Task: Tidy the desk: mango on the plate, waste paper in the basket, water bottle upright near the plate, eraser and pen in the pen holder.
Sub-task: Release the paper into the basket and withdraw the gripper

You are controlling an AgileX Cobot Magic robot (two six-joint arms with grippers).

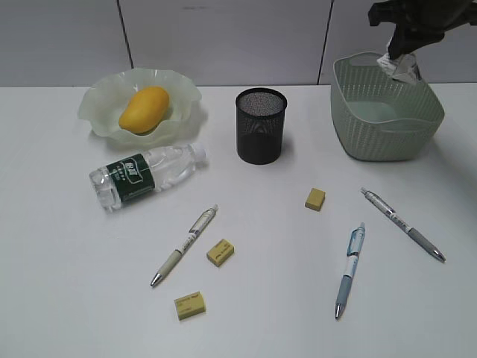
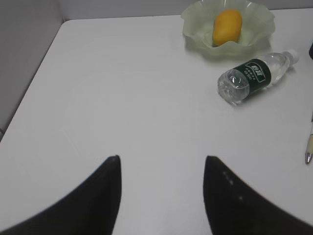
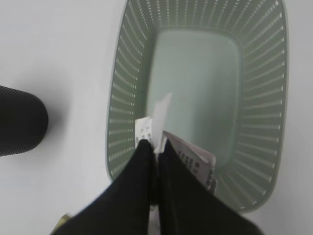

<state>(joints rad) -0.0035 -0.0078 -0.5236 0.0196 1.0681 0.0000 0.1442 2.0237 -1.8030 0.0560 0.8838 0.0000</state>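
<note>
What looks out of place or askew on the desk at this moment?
The clear plastic water bottle with the dark green label lies on its side beside the ruffled pale-green plate instead of standing. Three pens and three yellow erasers lie scattered on the white tabletop, none in the black mesh pen holder. Nothing looks spilled or damaged.

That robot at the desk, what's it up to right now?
It is tidying the desk. The right gripper is shut on the waste paper and holds it above the basket, not yet dropped. The left gripper hangs open over bare tabletop, holding nothing. The mango already sits on the plate. The water bottle lies on its side beside the plate. Three pens and three erasers lie loose on the desk, outside the pen holder.
</note>
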